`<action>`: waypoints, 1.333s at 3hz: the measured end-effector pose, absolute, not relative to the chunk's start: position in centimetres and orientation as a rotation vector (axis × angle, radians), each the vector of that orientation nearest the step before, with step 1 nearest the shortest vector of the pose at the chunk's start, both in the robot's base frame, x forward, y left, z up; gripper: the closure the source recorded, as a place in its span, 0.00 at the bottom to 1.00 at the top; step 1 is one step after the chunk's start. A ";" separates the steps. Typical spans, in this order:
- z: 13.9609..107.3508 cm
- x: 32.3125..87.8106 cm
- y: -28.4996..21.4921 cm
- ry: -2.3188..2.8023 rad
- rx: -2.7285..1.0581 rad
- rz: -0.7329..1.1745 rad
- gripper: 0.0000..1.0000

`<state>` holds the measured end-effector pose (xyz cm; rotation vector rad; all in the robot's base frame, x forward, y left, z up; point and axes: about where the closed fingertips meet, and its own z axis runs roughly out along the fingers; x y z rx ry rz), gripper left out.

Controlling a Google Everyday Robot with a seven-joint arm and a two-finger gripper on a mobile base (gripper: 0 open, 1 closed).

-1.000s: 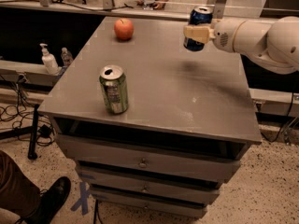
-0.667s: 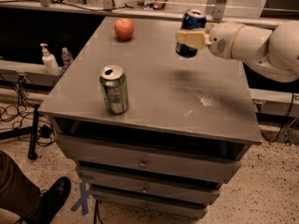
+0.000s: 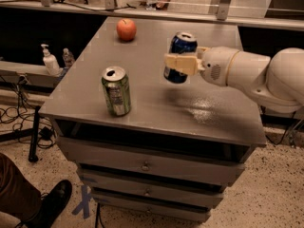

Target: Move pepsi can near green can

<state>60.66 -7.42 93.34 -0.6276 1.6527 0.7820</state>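
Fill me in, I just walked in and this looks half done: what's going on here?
The robot's arm reaches in from the right, and its gripper is shut on the pepsi can, holding it in the air above the table. The green can stands upright near the table's front left, a gap away from the pepsi can. An apple sits at the far edge. The pepsi can is not yet set down by the green can.

gripper above table partly hides pepsi can
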 end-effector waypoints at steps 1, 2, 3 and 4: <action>92.0 55.4 -3.5 1.615 -0.665 0.850 1.00; 92.0 55.5 -3.5 1.614 -0.665 0.852 1.00; 91.3 54.8 -2.2 1.596 -0.727 0.834 1.00; 90.3 53.3 -1.1 1.583 -0.780 0.811 1.00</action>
